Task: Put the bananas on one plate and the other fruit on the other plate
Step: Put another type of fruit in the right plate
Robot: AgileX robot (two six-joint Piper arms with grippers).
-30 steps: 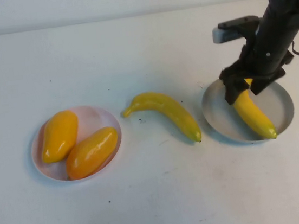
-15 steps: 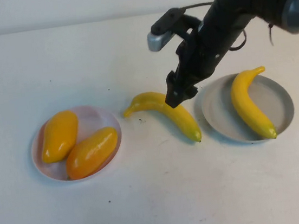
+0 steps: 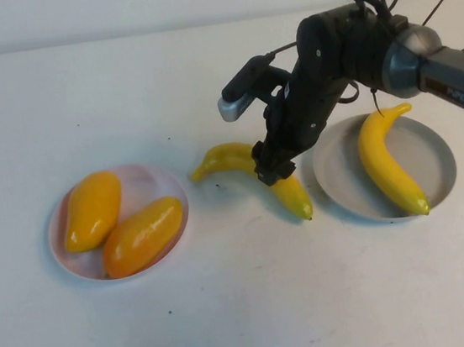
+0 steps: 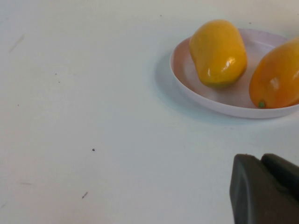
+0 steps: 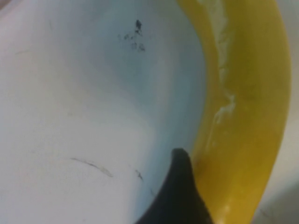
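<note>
One banana [image 3: 386, 163] lies on the grey plate [image 3: 435, 157] at the right. The second banana [image 3: 292, 191] lies on the table between the two plates. My right gripper [image 3: 270, 169] is down over the middle of this banana, open, with one dark fingertip [image 5: 180, 186] right beside the yellow skin [image 5: 247, 107]; its other finger is out of view. Two orange-yellow oval fruits [image 3: 92, 209] [image 3: 142, 235] lie on the pink plate [image 3: 144, 182] at the left. My left gripper [image 4: 264, 189] is shut, low by the near left table edge, short of the pink plate [image 4: 187, 84].
The white table [image 3: 248, 307] stretches bare in front of the plates and behind them. The right arm [image 3: 343, 41] reaches in from the far right, above the grey plate's back edge.
The right gripper let go of the first banana on the grey plate, swung left to the second banana, and has now dropped down onto its middle.
</note>
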